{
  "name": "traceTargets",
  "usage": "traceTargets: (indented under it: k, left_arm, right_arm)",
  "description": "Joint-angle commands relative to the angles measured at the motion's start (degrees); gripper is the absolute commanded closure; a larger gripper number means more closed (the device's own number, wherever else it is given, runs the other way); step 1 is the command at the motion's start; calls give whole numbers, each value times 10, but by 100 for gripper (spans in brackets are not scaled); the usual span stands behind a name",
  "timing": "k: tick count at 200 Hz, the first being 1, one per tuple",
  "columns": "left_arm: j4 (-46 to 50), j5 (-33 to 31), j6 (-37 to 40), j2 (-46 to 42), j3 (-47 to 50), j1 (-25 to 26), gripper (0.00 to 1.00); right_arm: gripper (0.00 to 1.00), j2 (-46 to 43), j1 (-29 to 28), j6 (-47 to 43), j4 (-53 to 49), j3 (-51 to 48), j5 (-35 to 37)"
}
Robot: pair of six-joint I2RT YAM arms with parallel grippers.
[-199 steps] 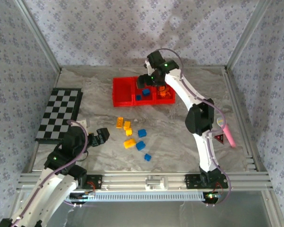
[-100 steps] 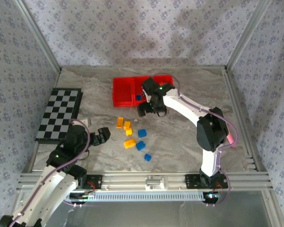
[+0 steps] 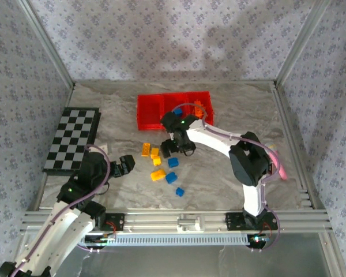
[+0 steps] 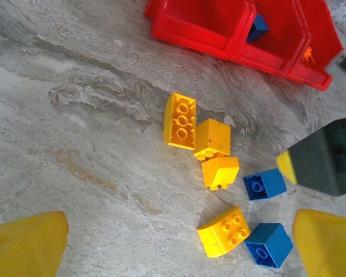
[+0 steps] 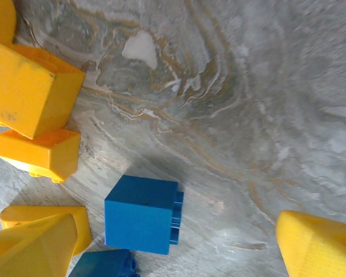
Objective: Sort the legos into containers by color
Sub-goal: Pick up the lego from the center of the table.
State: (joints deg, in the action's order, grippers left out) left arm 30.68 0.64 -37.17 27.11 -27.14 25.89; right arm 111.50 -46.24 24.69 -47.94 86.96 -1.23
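Legos, small yellow and blue plastic bricks [image 3: 157,175], lie clustered on marbled table [image 3: 115,121], near side of red open plastic bins [image 3: 150,112]. Right gripper [image 3: 170,151] spread wide, empty, over blue brick [image 5: 141,213]. Risk: yellow neighbours [image 5: 37,153] crowd close; closing jaws may catch or scatter them. Left gripper [image 3: 126,164] wide, empty, just beside cluster. Checkered board [image 3: 74,138] well apart.

Robot lab test cell, aluminium frame [image 3: 161,218], patterned walls [image 3: 161,34], checkered board [image 3: 74,138]
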Motion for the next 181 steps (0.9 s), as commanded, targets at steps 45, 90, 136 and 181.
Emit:
traceTargets:
  k: [45, 90, 136, 181]
  left_arm:
    - [2, 6, 1, -13, -4, 3, 0]
    - [-1, 6, 2, -11, -3, 3, 0]
    - [-2, 7, 2, -11, -2, 3, 0]
    - [-3, 7, 2, -9, -1, 3, 0]
  right_arm:
    - [7, 35, -31, 47, -16, 9, 16]
    - [14, 48, -34, 57, -14, 0, 10]
    - [25, 63, -30, 64, -11, -3, -2]
    - [44, 64, -24, 58, -8, -9, 4]
